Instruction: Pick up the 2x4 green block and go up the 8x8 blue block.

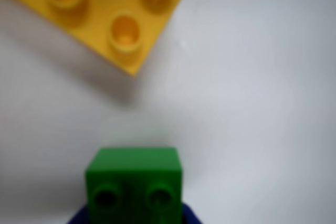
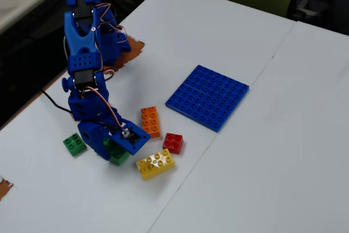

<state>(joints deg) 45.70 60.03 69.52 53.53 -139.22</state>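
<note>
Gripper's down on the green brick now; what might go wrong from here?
1. The yellow brick lies right beside the green brick; lifting or swinging may knock it.
2. The red brick and orange brick sit between the gripper and the blue plate; carry high.

fixed view | baseplate (image 2: 208, 97) right of bricks | small square brick (image 2: 74, 144) leftmost | arm (image 2: 90, 80) over cluster

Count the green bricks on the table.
2: a small green brick left of the arm in the fixed view, and the 2x4 green block at the gripper, partly hidden.
</note>
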